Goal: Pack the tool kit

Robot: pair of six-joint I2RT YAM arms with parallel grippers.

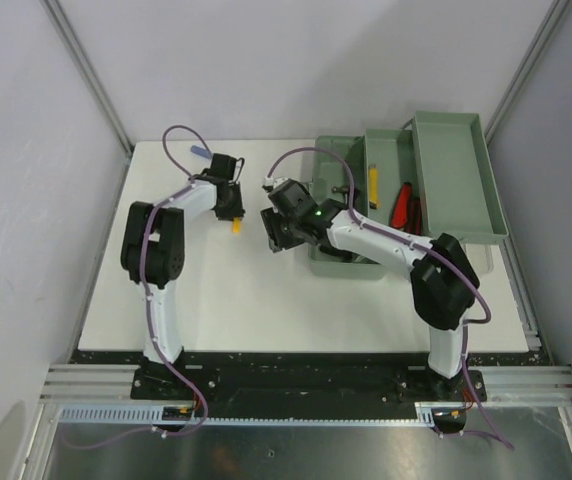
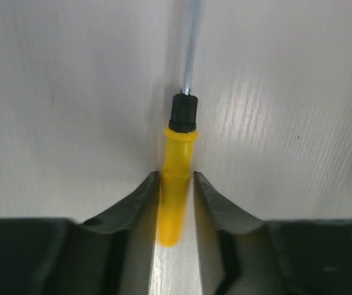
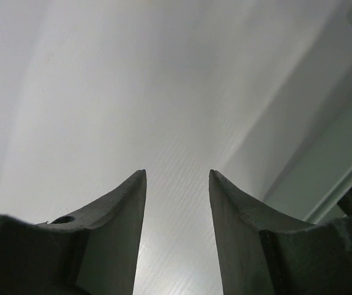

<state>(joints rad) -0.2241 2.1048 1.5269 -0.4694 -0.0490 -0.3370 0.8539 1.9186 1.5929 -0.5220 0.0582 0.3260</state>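
Observation:
My left gripper is shut on the yellow handle of a screwdriver. Its black collar and thin metal shaft point away over the white table. In the top view the left gripper is at the table's middle back, with the yellow handle showing at its tip. My right gripper is open and empty above bare table. In the top view it hangs just left of the grey-green toolbox. The open box holds a yellow knife and a red knife.
A grey-green tray leans at the toolbox's right side. The toolbox wall shows at the right of the right wrist view. The white table is enclosed by grey walls at the left, the back and the right.

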